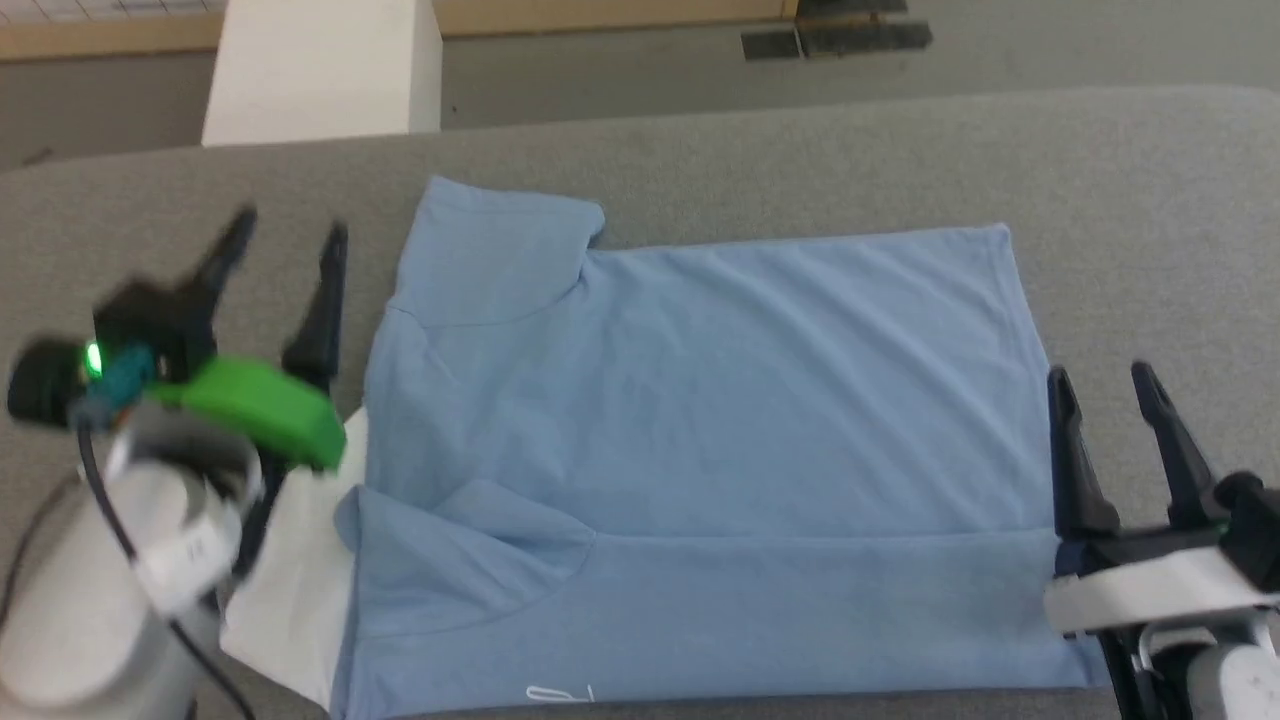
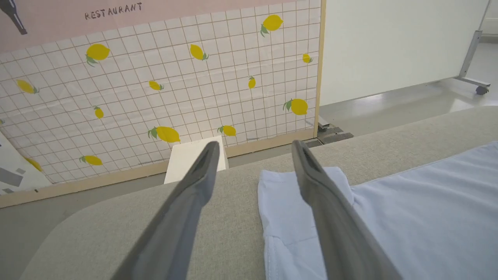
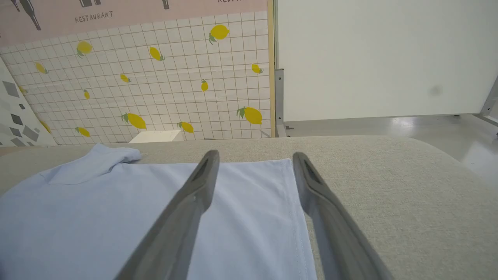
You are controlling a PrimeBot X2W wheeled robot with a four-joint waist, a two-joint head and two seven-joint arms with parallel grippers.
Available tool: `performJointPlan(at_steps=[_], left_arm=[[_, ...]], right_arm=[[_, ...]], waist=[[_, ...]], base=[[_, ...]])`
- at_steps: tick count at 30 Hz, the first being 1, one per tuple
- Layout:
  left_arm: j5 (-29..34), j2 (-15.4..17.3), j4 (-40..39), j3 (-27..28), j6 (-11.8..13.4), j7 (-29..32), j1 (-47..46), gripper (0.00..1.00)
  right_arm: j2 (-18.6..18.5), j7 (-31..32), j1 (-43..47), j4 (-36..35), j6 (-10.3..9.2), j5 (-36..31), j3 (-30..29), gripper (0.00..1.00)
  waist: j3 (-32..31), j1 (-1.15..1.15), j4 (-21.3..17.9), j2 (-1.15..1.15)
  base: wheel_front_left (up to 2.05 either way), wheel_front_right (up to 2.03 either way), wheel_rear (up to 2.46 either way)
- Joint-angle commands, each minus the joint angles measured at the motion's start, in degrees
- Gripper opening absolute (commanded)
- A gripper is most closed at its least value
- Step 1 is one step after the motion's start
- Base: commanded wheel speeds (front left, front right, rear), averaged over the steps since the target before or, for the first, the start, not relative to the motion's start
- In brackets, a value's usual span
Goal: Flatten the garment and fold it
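Garment (image 1: 700,400) lies spread on tabletop (image 1: 900,160), near long edge folded over its body. My left gripper (image 1: 290,225) stands off its sleeve end, right gripper (image 1: 1100,372) at its hem end. Both jaws apart, empty, probably flanking it for the next fold.

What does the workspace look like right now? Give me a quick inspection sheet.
Surface: grey cloth-covered table, bearing the shirt.
Job's things: light blue T-shirt spread mostly flat; white cloth sticks out at its left end; small white logo at near edge.
Clutter: nothing seen.
Grippers: left tool open, beside the shirt's left end, holding nothing; right tool open over its right edge, holding nothing.
Cables: dark cable along left forearm.
Surroundings: white block behind table, lemon-print wall panel, white board.
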Motion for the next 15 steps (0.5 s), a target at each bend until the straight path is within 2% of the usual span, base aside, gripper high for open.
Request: performJointPlan(at_steps=[1,4,9,12,15], left_arm=[[0.37,0.31,2.13,-0.53,-1.52,0.79,-4.24,1.00],[0.11,0.54,8.11,-1.63,-5.23,3.88,-12.81,1.00],[-0.97,0.85,16.84,-3.52,-9.66,12.46,-23.88,1.00],[-2.63,1.08,21.07,-4.24,-11.18,18.69,-28.56,1.00],[-4.03,1.60,24.48,-4.49,-10.89,26.48,-31.89,1.00]], right_arm=[[-0.27,-0.65,-1.87,-0.44,-0.09,-0.61,0.84,1.00],[-0.30,-1.05,-4.63,-0.88,-0.09,-1.02,2.85,1.00],[0.05,-1.11,-8.53,-0.80,-0.09,-1.07,5.75,1.00],[0.33,-1.36,-10.50,-0.63,-0.09,-0.86,7.01,1.00],[0.69,-1.61,-11.89,-0.19,-0.09,-0.71,7.82,1.00]], waist=[[5.15,0.00,-1.91,0.00],[8.79,0.00,-3.71,0.00],[13.65,0.00,-6.54,0.00],[15.59,0.00,-8.10,0.00],[17.10,0.00,-9.47,0.00]], base=[[0.00,0.00,0.00],[0.00,0.00,0.00],[0.00,0.00,0.00],[0.00,0.00,0.00],[0.00,0.00,0.00]])
